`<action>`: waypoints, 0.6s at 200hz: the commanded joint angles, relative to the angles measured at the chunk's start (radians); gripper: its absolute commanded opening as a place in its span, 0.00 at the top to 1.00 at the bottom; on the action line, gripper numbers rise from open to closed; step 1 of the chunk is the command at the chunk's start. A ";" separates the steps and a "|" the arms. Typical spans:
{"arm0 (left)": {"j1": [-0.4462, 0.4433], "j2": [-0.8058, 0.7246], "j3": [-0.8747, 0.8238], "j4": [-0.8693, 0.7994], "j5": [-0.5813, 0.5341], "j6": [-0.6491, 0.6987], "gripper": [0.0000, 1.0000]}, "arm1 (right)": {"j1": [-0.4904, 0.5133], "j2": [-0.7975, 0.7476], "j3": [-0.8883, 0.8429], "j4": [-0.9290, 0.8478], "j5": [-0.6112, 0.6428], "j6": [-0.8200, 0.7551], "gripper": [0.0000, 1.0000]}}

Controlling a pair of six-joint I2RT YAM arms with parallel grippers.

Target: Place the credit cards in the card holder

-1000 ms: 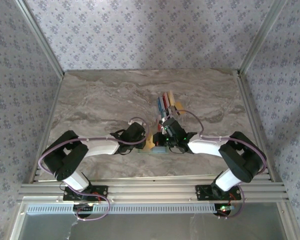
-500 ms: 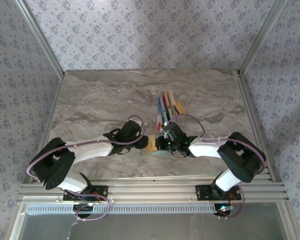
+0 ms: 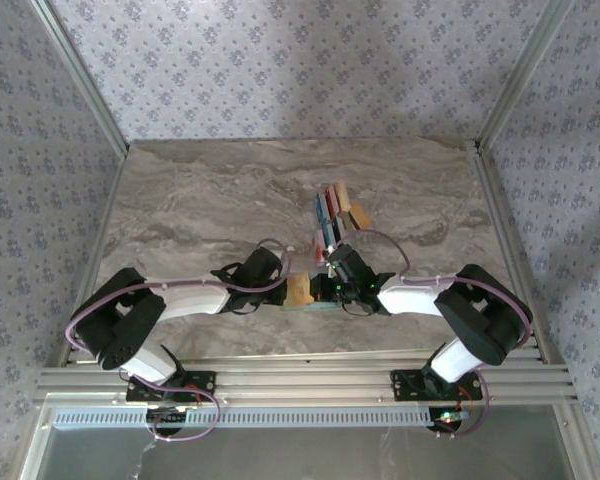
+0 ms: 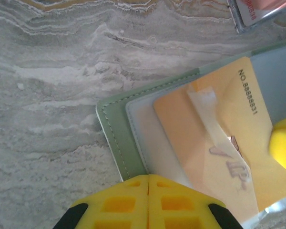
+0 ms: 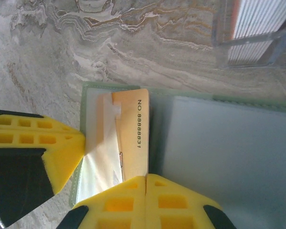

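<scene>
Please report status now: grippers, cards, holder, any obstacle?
Left gripper shut, right gripper shut, both over card holder. Tan card lies on it. Other cards apart, nothing blocking.

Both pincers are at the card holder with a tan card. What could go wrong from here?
The tan card looks only partly tucked into the card holder; a push could buckle it or slide the holder.
The left pincer and right pincer, both shut, sit close together and might collide.
The spare cards lie just beyond and could be knocked.
</scene>
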 commanded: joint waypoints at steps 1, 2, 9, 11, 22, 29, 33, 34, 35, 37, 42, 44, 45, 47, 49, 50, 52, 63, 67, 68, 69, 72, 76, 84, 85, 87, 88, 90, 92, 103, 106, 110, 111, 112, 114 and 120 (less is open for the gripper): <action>0.003 0.034 -0.026 0.034 0.010 -0.018 0.94 | 0.011 -0.011 -0.014 -0.022 -0.033 0.019 1.00; 0.003 0.035 -0.027 0.036 0.010 -0.019 0.94 | 0.011 -0.011 -0.014 -0.021 -0.034 0.019 1.00; 0.003 0.037 -0.032 0.042 0.012 -0.024 0.94 | 0.011 -0.011 -0.012 -0.019 -0.040 0.021 1.00; 0.001 0.037 -0.032 0.044 0.012 -0.024 0.94 | 0.011 -0.011 -0.011 -0.019 -0.041 0.022 1.00; 0.000 0.039 -0.039 0.050 0.010 -0.029 0.94 | 0.013 -0.009 -0.009 -0.022 -0.045 0.024 1.00; 0.000 0.039 -0.041 0.054 0.009 -0.032 0.94 | 0.014 -0.008 -0.008 -0.023 -0.050 0.028 1.00; -0.001 0.038 -0.040 0.056 0.008 -0.033 0.94 | 0.014 -0.007 -0.008 -0.024 -0.049 0.032 1.00; 0.000 0.038 -0.041 0.056 0.009 -0.033 0.94 | 0.014 -0.007 -0.009 -0.025 -0.050 0.034 1.00; -0.001 0.038 -0.042 0.057 0.007 -0.034 0.94 | 0.014 -0.007 -0.008 -0.025 -0.050 0.035 1.00; -0.002 0.039 -0.042 0.057 0.008 -0.035 0.94 | 0.015 -0.007 -0.008 -0.025 -0.050 0.038 1.00; -0.002 0.039 -0.042 0.059 0.009 -0.037 0.94 | 0.016 -0.007 -0.010 -0.026 -0.049 0.046 1.00; -0.003 0.038 -0.042 0.059 0.008 -0.037 0.94 | 0.016 -0.006 -0.009 -0.024 -0.051 0.049 1.00; -0.003 0.040 -0.042 0.059 0.007 -0.038 0.94 | 0.017 -0.007 -0.009 -0.024 -0.052 0.051 1.00; -0.004 0.039 -0.042 0.060 0.007 -0.039 0.94 | 0.018 -0.007 -0.010 -0.024 -0.051 0.055 1.00; -0.004 0.038 -0.042 0.061 0.007 -0.039 0.94 | 0.019 -0.007 -0.010 -0.023 -0.051 0.058 1.00; -0.004 0.039 -0.042 0.061 0.007 -0.040 0.94 | 0.019 -0.007 -0.011 -0.021 -0.050 0.061 1.00; -0.005 0.039 -0.042 0.062 0.007 -0.040 0.94 | 0.020 -0.008 -0.012 -0.019 -0.048 0.064 1.00; -0.012 0.041 -0.043 0.065 0.004 -0.045 0.94 | 0.031 -0.010 -0.019 -0.003 -0.034 0.084 1.00; -0.014 0.041 -0.041 0.066 0.004 -0.045 0.94 | 0.035 -0.011 -0.021 0.001 -0.025 0.088 1.00; -0.015 0.042 -0.041 0.067 0.003 -0.046 0.94 | 0.037 -0.011 -0.021 0.002 -0.024 0.089 1.00; -0.015 0.042 -0.041 0.068 0.003 -0.046 0.94 | 0.038 -0.011 -0.022 0.003 -0.023 0.089 1.00; -0.018 0.044 -0.041 0.069 0.004 -0.047 0.94 | 0.042 -0.012 -0.021 0.006 -0.016 0.092 1.00; -0.020 0.045 -0.040 0.071 0.004 -0.048 0.94 | 0.046 -0.009 -0.020 0.009 -0.008 0.095 1.00; -0.026 0.049 -0.038 0.073 0.003 -0.051 0.94 | 0.054 -0.006 -0.018 0.017 0.002 0.103 1.00; -0.027 0.050 -0.037 0.073 0.003 -0.051 0.94 | 0.055 -0.006 -0.018 0.017 0.004 0.104 1.00; -0.028 0.051 -0.037 0.073 0.003 -0.051 0.94 | 0.055 -0.005 -0.018 0.021 0.005 0.107 1.00; -0.030 0.052 -0.036 0.073 0.003 -0.051 0.94 | 0.056 -0.004 -0.017 0.023 0.006 0.108 1.00; -0.030 0.052 -0.036 0.073 0.002 -0.052 0.94 | 0.057 -0.003 -0.018 0.027 0.007 0.111 1.00; -0.032 0.053 -0.035 0.073 0.001 -0.053 0.94 | 0.058 -0.002 -0.018 0.030 0.008 0.114 1.00; -0.037 0.055 -0.035 0.074 -0.001 -0.057 0.94 | 0.061 0.003 -0.026 0.055 0.015 0.136 1.00; -0.039 0.055 -0.035 0.075 -0.002 -0.059 0.94 | 0.063 0.003 -0.029 0.062 0.018 0.141 1.00; -0.041 0.055 -0.038 0.076 -0.003 -0.060 0.94 | 0.065 0.003 -0.033 0.072 0.021 0.146 1.00; -0.042 0.055 -0.038 0.077 -0.003 -0.061 0.94 | 0.065 0.002 -0.034 0.074 0.021 0.147 1.00; -0.042 0.055 -0.038 0.077 -0.003 -0.061 0.94 | 0.065 0.002 -0.035 0.076 0.023 0.147 1.00; -0.042 0.055 -0.038 0.077 -0.005 -0.063 0.94 | 0.065 0.003 -0.036 0.079 0.024 0.151 1.00; -0.045 0.054 -0.040 0.080 -0.006 -0.065 0.94 | 0.068 0.002 -0.040 0.090 0.028 0.156 1.00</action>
